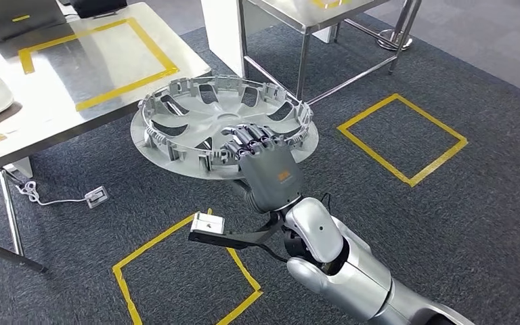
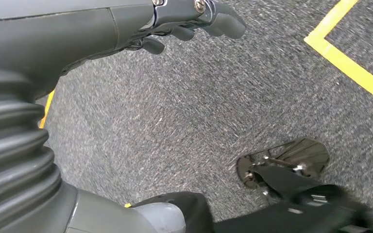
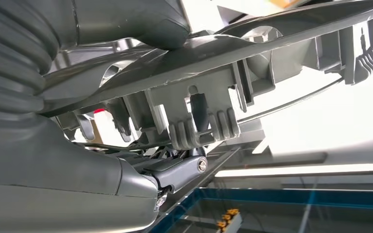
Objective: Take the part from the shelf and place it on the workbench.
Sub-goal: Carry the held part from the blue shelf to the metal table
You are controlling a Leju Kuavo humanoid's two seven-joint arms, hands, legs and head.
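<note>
Gripping part (image 1: 223, 125), right robot hand (image 1: 265, 166)

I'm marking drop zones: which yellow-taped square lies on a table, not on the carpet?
The taped square on the steel table, left of the wheel cover. The other two full squares lie on the carpet.

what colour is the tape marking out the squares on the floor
Yellow. The tape squares stand out against the dark grey carpet, clearest in the head view.
</note>
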